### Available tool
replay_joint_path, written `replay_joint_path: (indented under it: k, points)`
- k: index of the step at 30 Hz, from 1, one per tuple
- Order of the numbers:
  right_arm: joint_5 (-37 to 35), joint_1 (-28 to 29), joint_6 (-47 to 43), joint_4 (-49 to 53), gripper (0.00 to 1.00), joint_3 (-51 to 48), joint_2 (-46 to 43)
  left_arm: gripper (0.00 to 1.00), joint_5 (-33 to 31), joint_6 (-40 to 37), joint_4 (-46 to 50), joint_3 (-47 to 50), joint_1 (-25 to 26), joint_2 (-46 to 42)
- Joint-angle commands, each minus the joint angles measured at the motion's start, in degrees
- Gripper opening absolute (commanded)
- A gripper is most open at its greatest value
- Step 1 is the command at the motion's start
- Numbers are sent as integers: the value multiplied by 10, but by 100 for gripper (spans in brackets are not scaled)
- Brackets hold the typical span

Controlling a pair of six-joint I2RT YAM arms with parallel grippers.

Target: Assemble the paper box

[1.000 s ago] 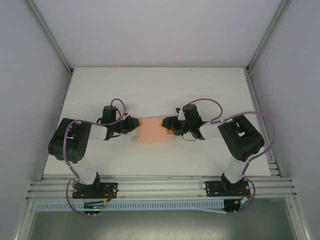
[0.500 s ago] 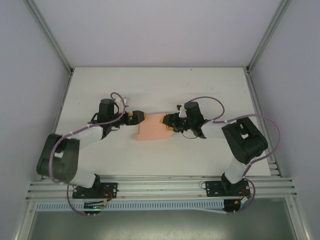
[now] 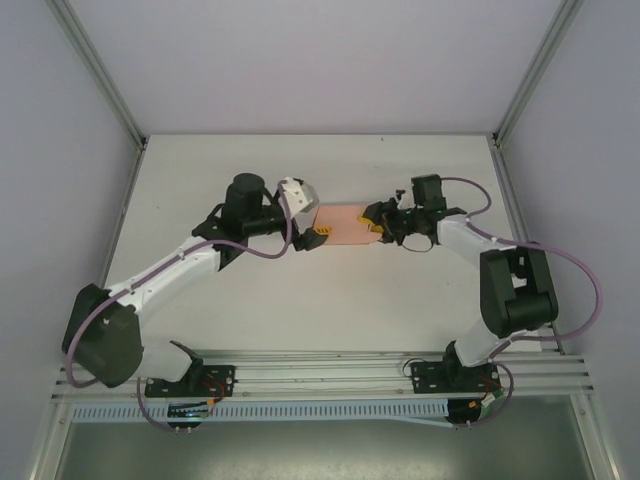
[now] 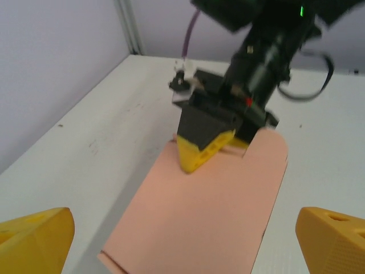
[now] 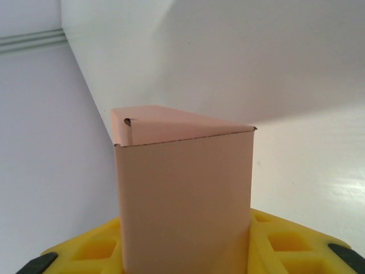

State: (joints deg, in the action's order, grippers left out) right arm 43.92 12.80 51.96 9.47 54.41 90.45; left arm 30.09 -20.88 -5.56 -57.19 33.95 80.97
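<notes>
Box (image 3: 345, 224) hangs just past tabletop (image 3: 300, 170) centre, a flattish sleeve with one end flap looking tucked. Right hand (image 3: 383, 222) clamps its end. Left hand (image 3: 316, 237) is spread wide, touching nothing. Roughly halfway, I'd say: other flaps not yet closed.

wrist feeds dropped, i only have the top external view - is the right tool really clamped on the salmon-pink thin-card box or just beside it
Observer: Clamped. The right wrist view shows the salmon-pink thin-card box standing between the right tool's yellow fingers.
Operator: ok and the left tool, touching it or not
Observer: Not touching. In the left wrist view the left tool is open, its yellow fingertips spread to either side of the box, apart from it.
Operator: is the box end facing it closed
Observer: The right wrist view shows the end flap folded over that end, with a small gap at one corner.
</notes>
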Motion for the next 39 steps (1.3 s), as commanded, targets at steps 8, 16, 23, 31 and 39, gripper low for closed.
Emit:
replay_joint_path:
  k: [8,16,23,31,39]
  points:
    - [81,-77,26,201,32,13,-86,99,-70,-192,72,-74,79,84]
    - [91,-103,11,247,27,32,-99,98,-130,-264,51,-68,119,125]
    - [117,-109,31,258,27,25,-106,96,-212,-312,17,-56,129,149]
    - [141,-110,40,260,27,24,-102,85,-252,-331,-53,-37,131,158]
    - [154,-110,42,266,30,11,-99,70,-247,-337,-92,-20,132,148]
